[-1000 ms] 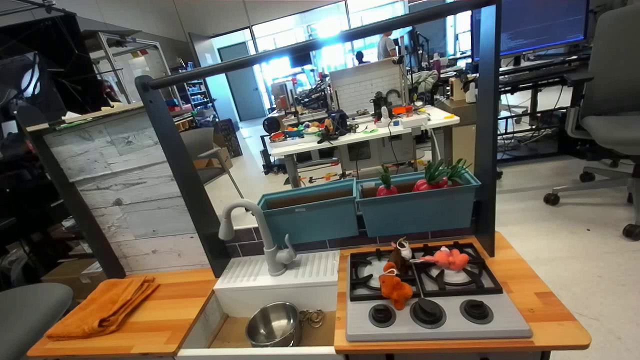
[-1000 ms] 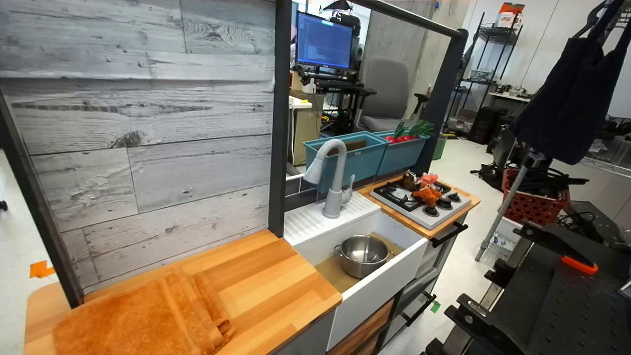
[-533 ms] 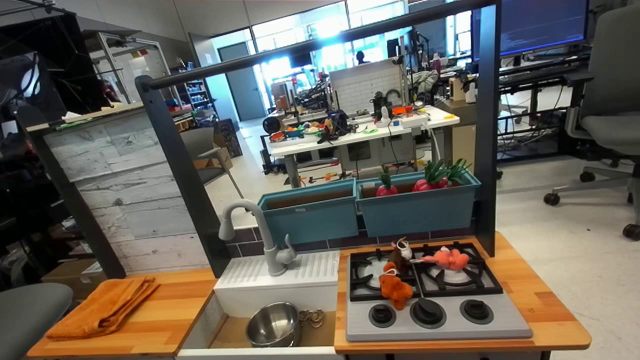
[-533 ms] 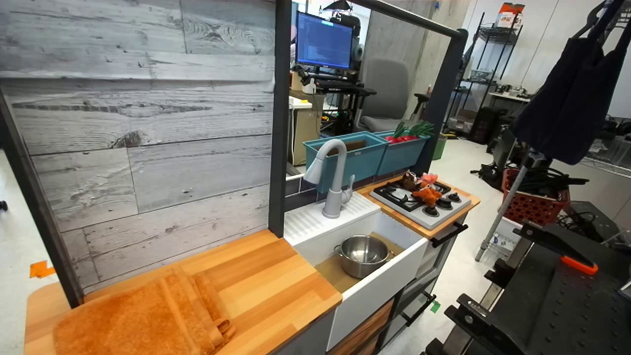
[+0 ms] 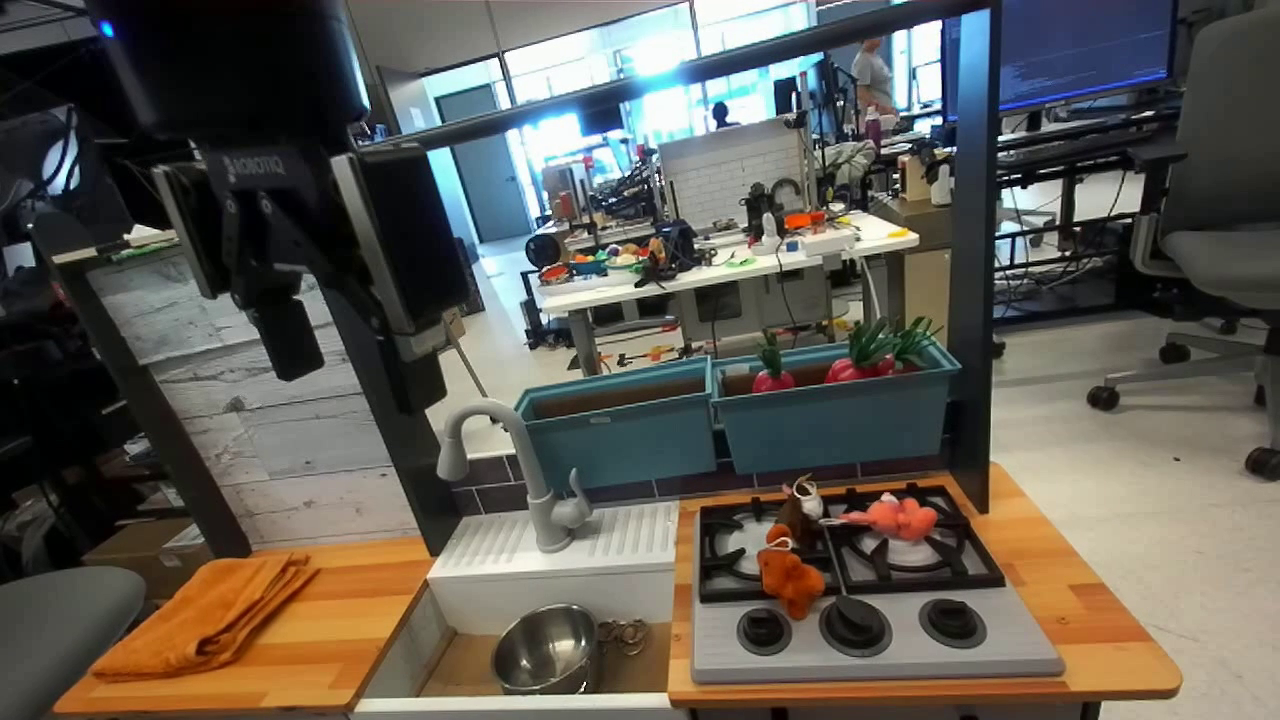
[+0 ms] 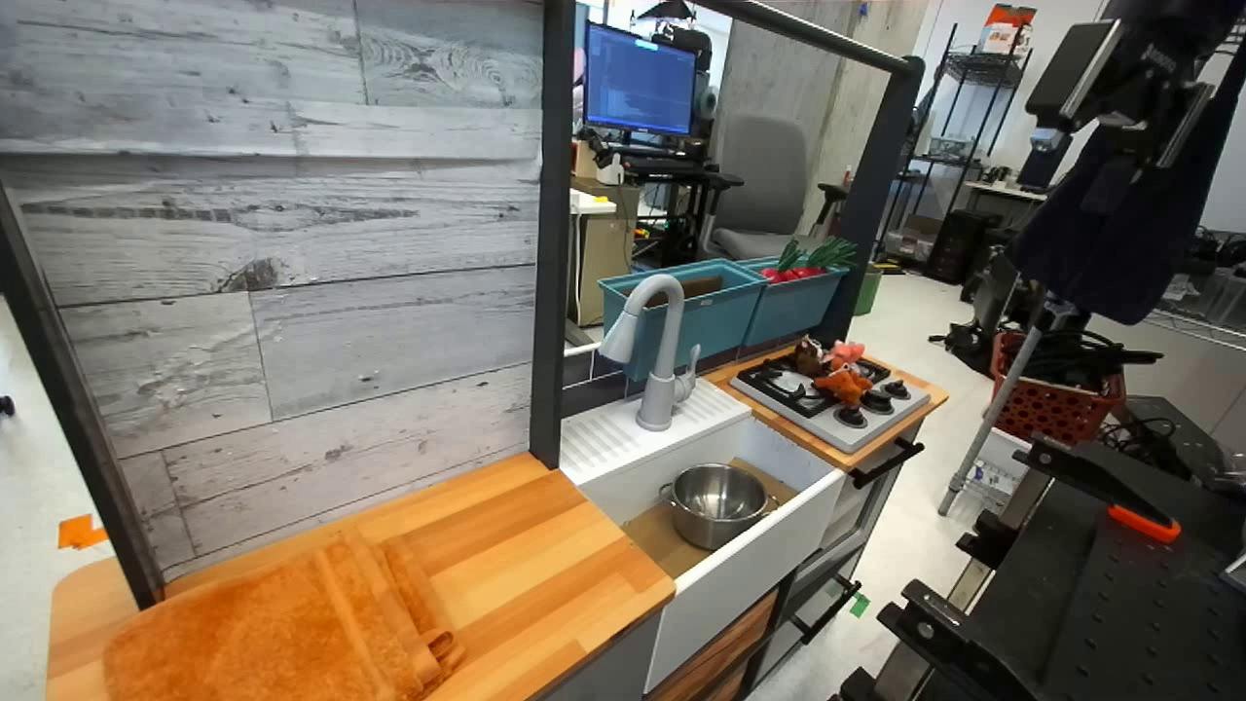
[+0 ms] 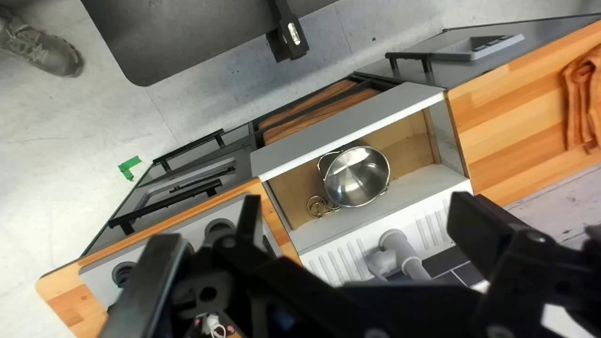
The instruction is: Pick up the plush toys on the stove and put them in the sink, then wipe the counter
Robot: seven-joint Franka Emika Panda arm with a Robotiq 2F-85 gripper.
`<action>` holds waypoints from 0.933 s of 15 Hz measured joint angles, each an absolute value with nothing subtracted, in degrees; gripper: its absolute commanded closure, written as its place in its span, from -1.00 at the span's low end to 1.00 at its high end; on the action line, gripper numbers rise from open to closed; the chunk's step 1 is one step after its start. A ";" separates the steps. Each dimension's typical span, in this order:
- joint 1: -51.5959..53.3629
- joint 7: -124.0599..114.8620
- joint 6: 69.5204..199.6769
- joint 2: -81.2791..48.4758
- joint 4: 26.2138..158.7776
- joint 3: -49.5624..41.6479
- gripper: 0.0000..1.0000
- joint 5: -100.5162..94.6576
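Note:
Three plush toys lie on the black-grated stove [image 5: 880, 662]: an orange one [image 5: 791, 580] by the front knobs, a dark brown one with white bits [image 5: 798, 520] behind it, and a coral-pink one [image 5: 903, 517] on the right grate. The sink [image 5: 625, 583] holds a shiny metal bowl [image 7: 358, 176]. Wood-grain counter [image 5: 345, 610] flanks sink and stove. My gripper [image 5: 355, 362] hangs high above the unit, jaws wide apart and nothing between them. In the wrist view it looks down over the sink and faucet; its left finger side covers most of the stove, with a toy's white loop [image 7: 216, 327] peeking out.
A folded orange cloth [image 5: 200, 620] rests on the counter left of the sink. The grey faucet [image 5: 545, 505] rises behind the basin. Teal bins [image 5: 840, 425] hang at the back, one with red radishes. A dark frame post [image 6: 551, 243] and top bar [image 5: 640, 85] enclose the unit.
The gripper has come into both exterior views from above, where neither earlier frame showed it. Toys, bowl and cloth have stayed put. A person in the far background has shifted.

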State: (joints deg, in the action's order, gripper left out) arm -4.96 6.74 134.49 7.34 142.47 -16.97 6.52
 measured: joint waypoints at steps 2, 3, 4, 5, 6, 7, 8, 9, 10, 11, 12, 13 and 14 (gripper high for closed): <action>-5.04 6.74 134.40 8.09 142.74 -16.52 -1.00 6.52; -5.06 6.74 134.34 8.73 142.89 -16.47 -1.00 6.52; -5.18 6.74 134.33 8.95 142.93 -16.32 -1.00 6.51; -5.34 6.74 134.51 8.93 143.00 -16.09 -1.00 6.54; -5.45 6.74 134.80 8.64 142.95 -15.85 -1.00 6.48; -5.51 6.74 135.43 8.15 142.79 -15.61 -1.00 6.49; -5.53 6.29 136.24 6.99 141.93 -15.40 -1.00 6.60; -5.60 5.61 136.47 5.16 140.17 -15.37 -1.00 7.73; -5.87 5.14 136.47 2.62 137.44 -15.40 -1.00 10.07; -6.51 4.85 136.23 -0.30 134.25 -15.50 -1.00 12.73; -7.53 4.70 136.00 -3.37 131.01 -15.56 -1.00 15.26; -8.83 4.38 135.58 -6.54 127.81 -15.60 -1.00 17.38; -10.31 3.84 134.89 -9.89 124.62 -15.62 -1.00 19.06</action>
